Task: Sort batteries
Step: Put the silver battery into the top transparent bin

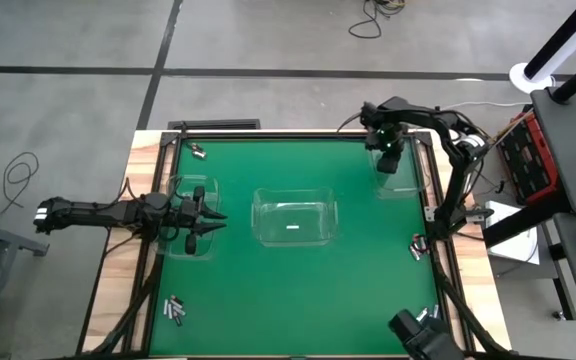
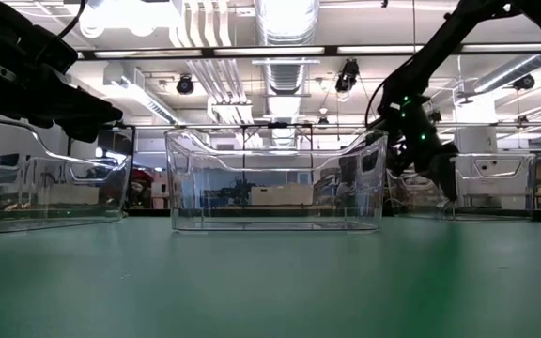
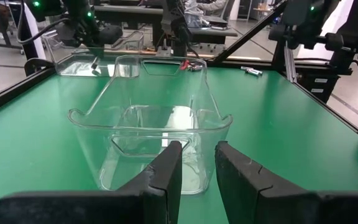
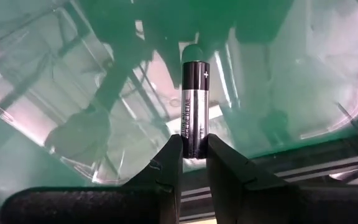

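Observation:
My right gripper (image 1: 389, 160) hangs over the clear bin (image 1: 402, 183) at the table's far right and is shut on a black-and-silver battery (image 4: 194, 93). My left gripper (image 1: 211, 222) stands open, with nothing between its fingers, over the left clear bin (image 1: 180, 246); it faces the middle bin (image 3: 154, 118). No battery lies on the middle bin's floor. Loose batteries lie on the green mat at the far left (image 1: 198, 150), near left (image 1: 175, 310), right edge (image 1: 418, 245) and near right (image 1: 428, 312). My right gripper pinches the battery's end opposite the plus mark (image 4: 194, 138) between its two fingers. The battery sticks out past the fingertips in line with them, plus end farthest from the gripper. It is lifted clear, above the right bin's floor (image 4: 36, 118).
Three clear bins stand in a row across the mat: left (image 2: 45, 178), middle (image 2: 275, 178), right (image 2: 496, 183). A dark frame (image 1: 430, 200) borders the mat. A small red object (image 1: 413, 240) lies by the right edge. Open green mat lies in front of the bins.

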Controlling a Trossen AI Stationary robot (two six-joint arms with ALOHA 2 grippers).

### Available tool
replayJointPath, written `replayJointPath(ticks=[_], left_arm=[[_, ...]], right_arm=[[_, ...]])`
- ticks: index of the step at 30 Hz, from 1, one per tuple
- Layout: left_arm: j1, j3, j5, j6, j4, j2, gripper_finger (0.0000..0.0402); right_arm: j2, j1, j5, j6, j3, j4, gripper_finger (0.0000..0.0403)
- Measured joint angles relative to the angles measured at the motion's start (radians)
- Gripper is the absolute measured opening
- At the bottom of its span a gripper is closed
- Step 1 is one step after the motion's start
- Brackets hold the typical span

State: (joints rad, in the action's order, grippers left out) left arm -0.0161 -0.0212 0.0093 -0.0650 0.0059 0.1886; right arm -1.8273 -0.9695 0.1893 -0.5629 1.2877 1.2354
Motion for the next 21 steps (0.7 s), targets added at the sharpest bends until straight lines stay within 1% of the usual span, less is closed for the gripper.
replayJointPath(ticks=[7, 12, 14, 21], left_arm=[[0.0, 0.0, 0.0, 0.0, 0.0, 0.0, 0.0077], [0.0, 0.0, 0.0, 0.0, 0.0, 0.0, 0.0077], [0.0, 0.0, 0.0, 0.0, 0.0, 0.0, 0.0077], [0.0, 0.0, 0.0, 0.0, 0.0, 0.0, 0.0077]], right_arm=[[0.03, -0.01, -0.007, 0.1, -0.022, 0.01, 0.0048], [0.032, -0.011, -0.008, 0.157, -0.094, 0.009, 0.0048], [0.038, -0.011, -0.019, 0.178, -0.124, -0.008, 0.0048], [0.039, -0.014, -0.006, 0.226, -0.19, -0.075, 0.0048]])
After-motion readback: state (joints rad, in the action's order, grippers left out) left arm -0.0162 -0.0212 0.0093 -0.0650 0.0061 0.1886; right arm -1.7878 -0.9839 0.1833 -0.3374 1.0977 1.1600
